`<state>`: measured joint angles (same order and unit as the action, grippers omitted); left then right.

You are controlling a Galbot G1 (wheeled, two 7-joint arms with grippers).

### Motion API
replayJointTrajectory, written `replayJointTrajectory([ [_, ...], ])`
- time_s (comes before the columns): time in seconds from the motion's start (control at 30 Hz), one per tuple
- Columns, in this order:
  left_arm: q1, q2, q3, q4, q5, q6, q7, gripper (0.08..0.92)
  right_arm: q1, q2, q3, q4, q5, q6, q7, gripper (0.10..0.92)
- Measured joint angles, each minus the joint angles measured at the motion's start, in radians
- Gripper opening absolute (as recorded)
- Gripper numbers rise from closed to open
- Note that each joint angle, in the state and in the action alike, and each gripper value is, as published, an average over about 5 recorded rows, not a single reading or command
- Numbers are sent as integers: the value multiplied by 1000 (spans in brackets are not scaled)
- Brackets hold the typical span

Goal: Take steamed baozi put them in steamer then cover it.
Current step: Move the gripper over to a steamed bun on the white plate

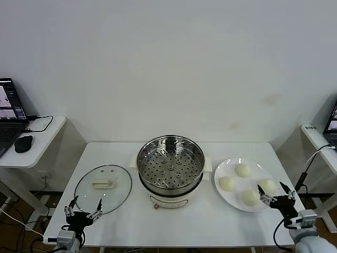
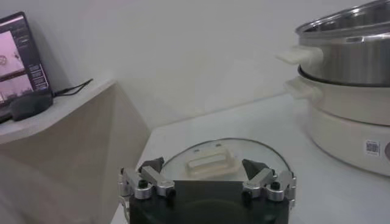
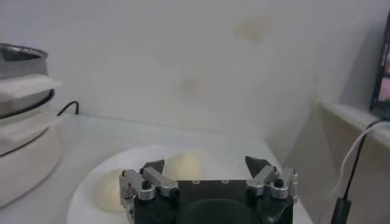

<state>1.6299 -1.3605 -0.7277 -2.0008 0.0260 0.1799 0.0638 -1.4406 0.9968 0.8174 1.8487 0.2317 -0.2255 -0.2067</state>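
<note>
Resting on the white counter (image 1: 174, 224), the steamer (image 1: 170, 169) stands at the centre with its perforated tray exposed and uncovered. To the robot's left of the steamer, the cover (image 1: 103, 188) lies flat on the counter, its cream-white handle up. To the robot's right of the steamer, a white plate (image 1: 224, 194) carries the four steamed baozi (image 1: 243, 170), set apart from one another. The left gripper (image 1: 83, 213) sits at the near edge of the counter, just in front of the cover; its jaws are spread wide and hold nothing. In the left wrist view, the cover (image 2: 214, 159) lies just ahead of the left gripper (image 2: 203, 168), with the handle centred between the two jaws but beyond their tips, not touching. The right gripper (image 1: 276, 196) sits at the near right rim of the plate, jaws likewise spread wide and empty. In the right wrist view, two baozi (image 3: 184, 165) lie on the plate (image 3: 85, 189) just ahead of the right gripper (image 3: 205, 166), one roughly between the jaws and beyond their tips, the other off to one side. No baozi is in the steamer.
</note>
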Motion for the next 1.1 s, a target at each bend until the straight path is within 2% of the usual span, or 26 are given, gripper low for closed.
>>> replayJointTrajectory([
  [0.2, 3, -10, 0, -13, 7, 0, -1, 823, 108, -114, -31, -53, -152, -4, -144, 823],
  [0.63, 18, -34, -7, -38, 13, -4, -1, 823, 546, -345, -274, -245, -511, 58, -700, 823],
  [0.83, 22, -44, -15, -48, 14, -4, 1, 823, 816, -367, -532, -367, -611, 99, -855, 823],
  [1.1, 31, -52, -23, -51, 16, -4, 3, 823, 1061, -315, -820, -538, -700, 139, -962, 823],
])
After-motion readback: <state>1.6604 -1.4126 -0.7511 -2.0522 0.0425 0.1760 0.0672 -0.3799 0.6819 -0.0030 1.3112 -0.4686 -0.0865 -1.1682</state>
